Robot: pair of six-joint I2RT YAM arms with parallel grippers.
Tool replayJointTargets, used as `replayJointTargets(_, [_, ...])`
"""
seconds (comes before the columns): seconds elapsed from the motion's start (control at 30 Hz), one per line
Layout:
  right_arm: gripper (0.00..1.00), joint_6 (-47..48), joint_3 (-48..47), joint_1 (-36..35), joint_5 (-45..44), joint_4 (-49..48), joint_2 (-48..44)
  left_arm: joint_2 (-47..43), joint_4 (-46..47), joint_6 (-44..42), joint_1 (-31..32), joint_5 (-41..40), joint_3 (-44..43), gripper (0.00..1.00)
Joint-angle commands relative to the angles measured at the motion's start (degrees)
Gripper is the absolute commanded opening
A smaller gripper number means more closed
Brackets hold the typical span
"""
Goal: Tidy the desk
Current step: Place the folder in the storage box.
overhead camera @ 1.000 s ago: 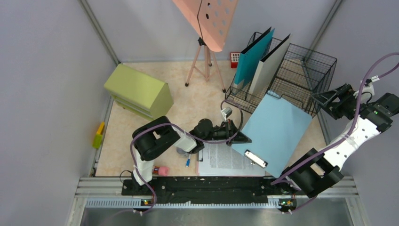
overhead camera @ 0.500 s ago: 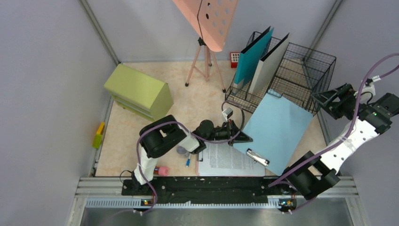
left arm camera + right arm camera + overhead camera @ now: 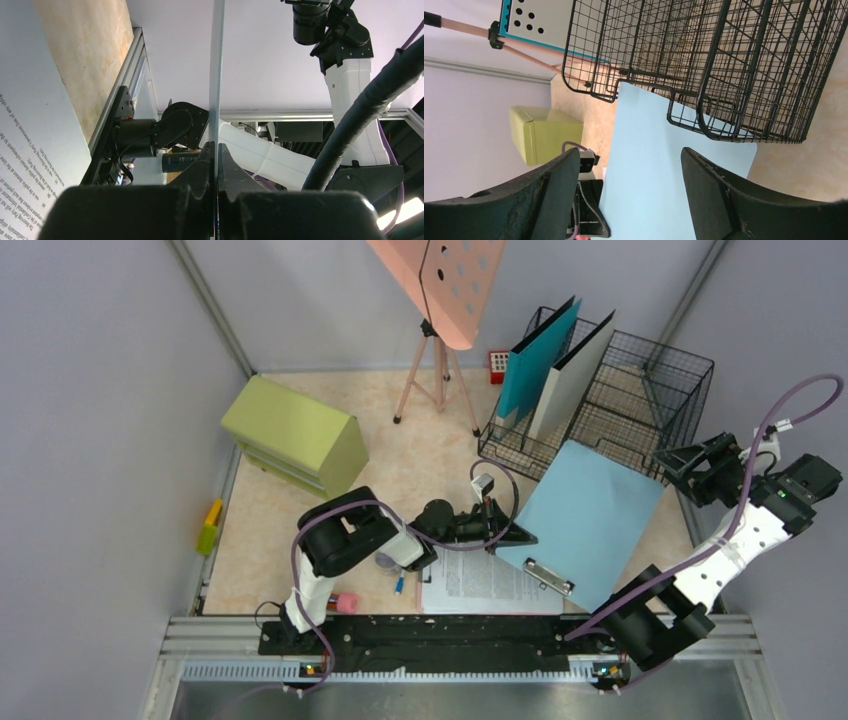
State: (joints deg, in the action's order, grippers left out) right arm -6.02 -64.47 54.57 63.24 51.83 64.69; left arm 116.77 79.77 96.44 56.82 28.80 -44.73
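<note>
Top external view showed the peach marbled desk between grey walls, bearing two clipboards, two folders, one green cabinet. Left gripper pinched the blue clipboard; right gripper gaped empty over the right edge.

White-and-black arms carry looping purple cables.

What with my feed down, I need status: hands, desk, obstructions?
Left hand shut on blue clipboard edge. Right hand open, clear. Desk: printed sheet on pink clipboard. Blue clipboard's far end against wire basket.
</note>
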Motion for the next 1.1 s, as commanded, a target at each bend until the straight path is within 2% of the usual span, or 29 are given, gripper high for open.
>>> replayJointTargets(0.0, [0.73, 1.3, -0.4, 0.9, 0.9, 0.7, -2.7, -2.7, 3.7, 1.8, -1.6, -12.8, 0.6, 0.0])
replayJointTargets(0.13, [0.73, 7.4, -1.2, 1.3, -2.2, 6.6, -3.3, -2.5, 5.1, 1.6, -1.7, -13.2, 0.4, 0.0])
replayJointTargets(0.43, [0.72, 16.4, -2.7, 6.8, -2.2, 15.6, -1.3, -5.2, 3.6, -1.5, -2.0, -13.7, 2.0, 0.0])
replayJointTargets(0.6, [0.71, 16.4, -4.2, 6.7, -4.4, 15.5, 0.4, -3.8, 4.7, -1.2, -2.1, -13.1, 0.6, 0.0])
replayJointTargets(0.73, [0.69, 18.4, -9.2, 6.8, -6.5, 14.5, 4.8, -3.3, 5.6, -2.5, -2.5, -13.6, 0.4, 0.0])
replayJointTargets(0.9, [0.61, 30.4, -12.8, 6.7, -4.2, 22.4, 13.0, -3.3, 4.5, -5.0, -2.6, -13.5, 0.7, 0.0])
replayJointTargets(1.07, [0.57, 47.1, -11.0, 6.6, -2.9, 29.9, 18.8, -2.3, 4.3, -6.6, -2.6, -12.9, -0.2, 0.0])
